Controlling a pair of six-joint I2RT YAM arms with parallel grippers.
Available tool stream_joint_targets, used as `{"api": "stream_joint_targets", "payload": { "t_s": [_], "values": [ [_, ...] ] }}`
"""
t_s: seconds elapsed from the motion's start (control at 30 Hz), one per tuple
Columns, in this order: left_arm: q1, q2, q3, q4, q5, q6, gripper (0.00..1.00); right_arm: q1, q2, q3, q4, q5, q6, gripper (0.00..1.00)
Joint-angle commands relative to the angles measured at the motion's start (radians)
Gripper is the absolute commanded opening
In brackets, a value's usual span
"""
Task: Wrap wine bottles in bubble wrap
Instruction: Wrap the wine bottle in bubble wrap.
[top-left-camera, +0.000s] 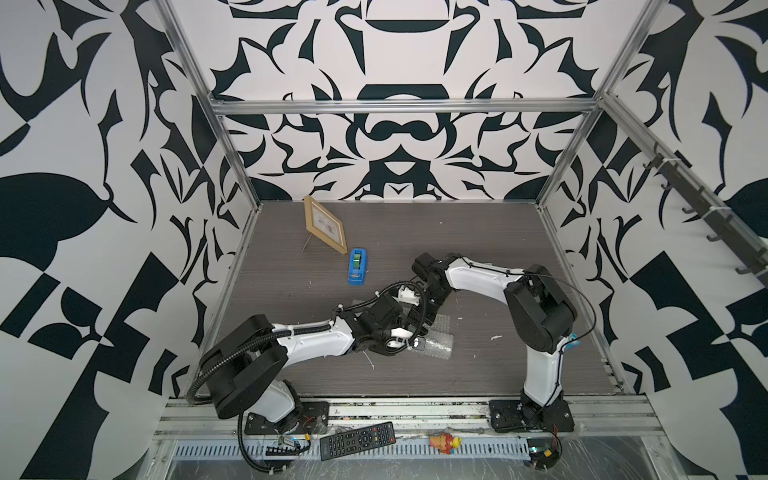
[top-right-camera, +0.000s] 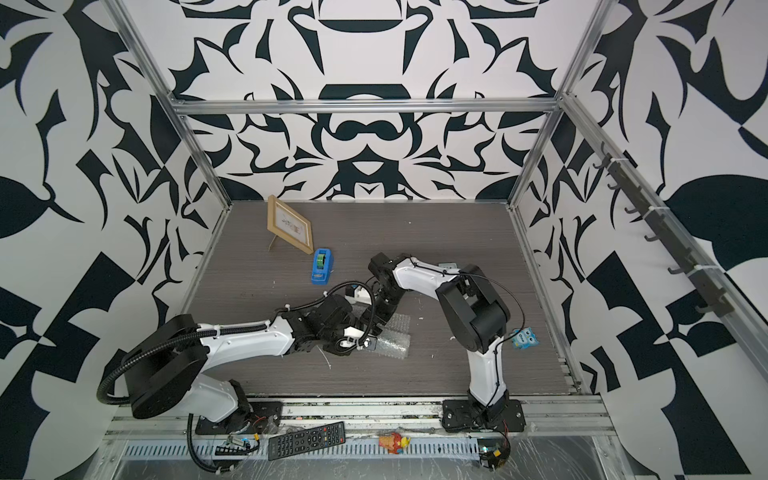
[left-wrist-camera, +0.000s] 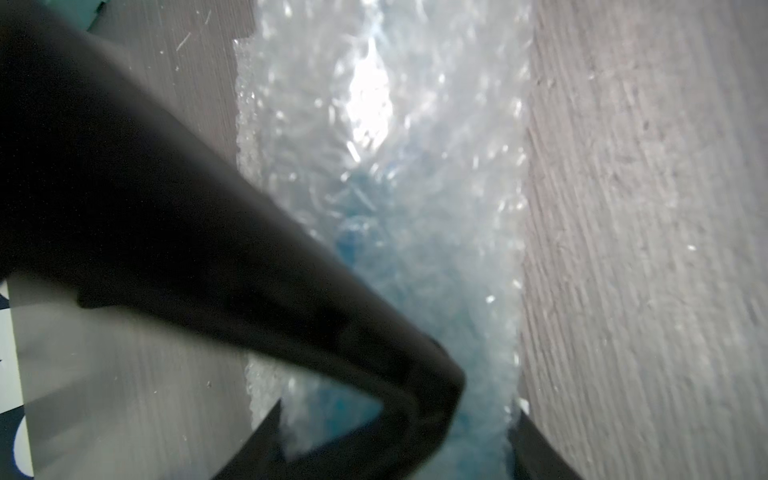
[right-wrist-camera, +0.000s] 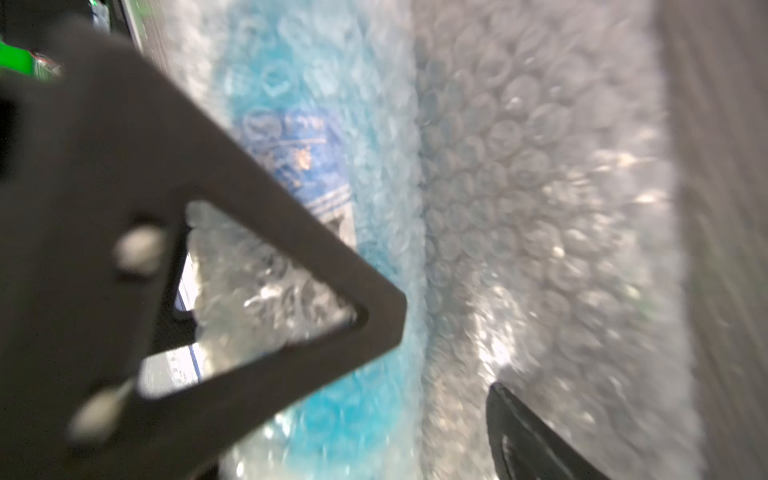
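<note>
The bubble wrap lies rolled round the bottle near the middle front of the table, in both top views. Blue liquid and the blue-and-white label of the bottle show through the wrap. My left gripper is shut on one end of the wrapped bottle, with wrap filling the gap between its fingers. My right gripper hangs over the roll from the far side, open, its fingers apart above the bottle and a loose fold of wrap.
A blue tape dispenser and a wooden picture frame stand at the back left of the grey table. A small blue toy sits by the right arm. A remote and a small figure lie on the front rail.
</note>
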Motion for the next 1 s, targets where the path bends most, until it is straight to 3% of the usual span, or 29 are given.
{"api": "stream_joint_targets", "payload": {
  "t_s": [0.0,0.17,0.43,0.53,0.67,0.77,0.97],
  "values": [
    [0.011,0.027,0.012,-0.13,0.001,-0.054,0.24,-0.011,-0.095,-0.035,-0.004,-0.02,0.043,0.92],
    [0.03,0.03,0.04,-0.198,0.057,-0.131,0.25,-0.084,-0.25,-0.149,0.158,0.052,0.16,0.91],
    [0.108,0.089,0.162,-0.339,0.177,-0.334,0.25,-0.171,-0.612,-0.434,0.565,0.329,0.562,0.89],
    [0.13,0.13,0.237,-0.4,0.191,-0.459,0.22,-0.172,-0.709,-0.49,0.589,0.514,0.76,0.87],
    [0.133,0.179,0.316,-0.436,0.23,-0.645,0.2,-0.171,-0.798,-0.539,0.569,0.629,0.958,0.81],
    [0.135,0.206,0.345,-0.437,0.212,-0.787,0.2,-0.171,-0.841,-0.585,0.583,0.659,1.079,0.78],
    [0.142,0.252,0.431,-0.487,0.207,-0.939,0.24,-0.139,-0.853,-0.678,0.655,0.639,1.259,0.78]
  ]
}}
